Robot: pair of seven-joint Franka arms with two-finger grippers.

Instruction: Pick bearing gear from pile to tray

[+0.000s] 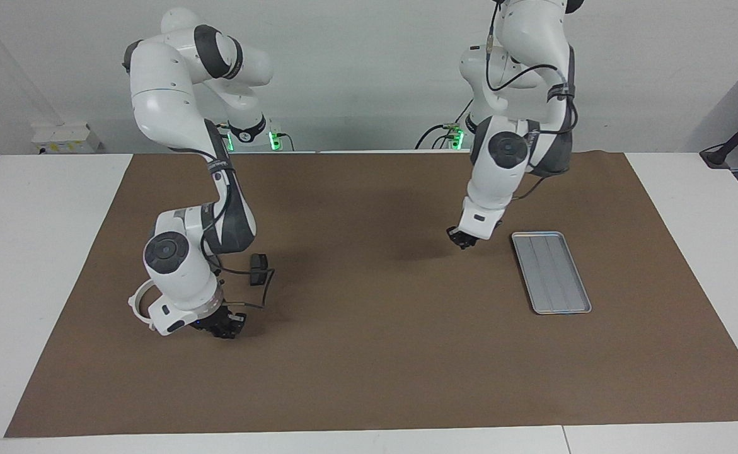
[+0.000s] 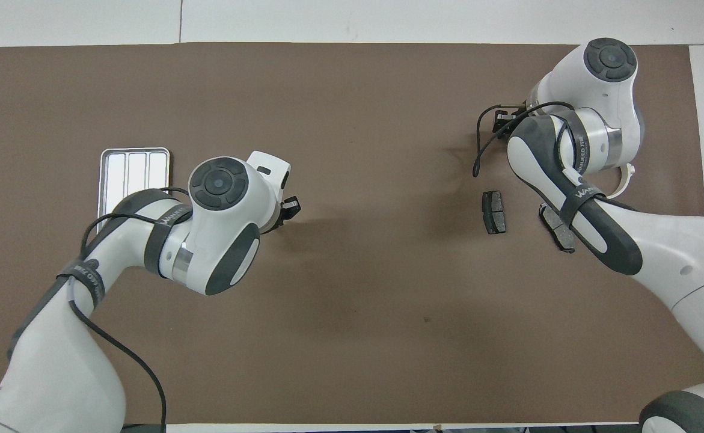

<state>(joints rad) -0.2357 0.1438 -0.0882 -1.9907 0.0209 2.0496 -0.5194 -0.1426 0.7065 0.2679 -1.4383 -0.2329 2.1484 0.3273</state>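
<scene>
2 brake pads (image 2: 494,211) lie nearest; the left claw (image 1: 463,239), tips a little apart, hangs over the bench (image 1: 369,378) just beside the tray (image 1: 551,271); the gear pinched there is small, and could drop short of the rim; farthest, the right claw (image 1: 227,328) sits low beside the white ring (image 1: 138,306), its state I cannot tell; it may snag that ring.

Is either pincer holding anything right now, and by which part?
Yes, the left one holds a small gear; by which part cannot be told. The left pincer is shut on it beside the tray; the right pincer is low by the pile. Nothing shows in the right one.
</scene>
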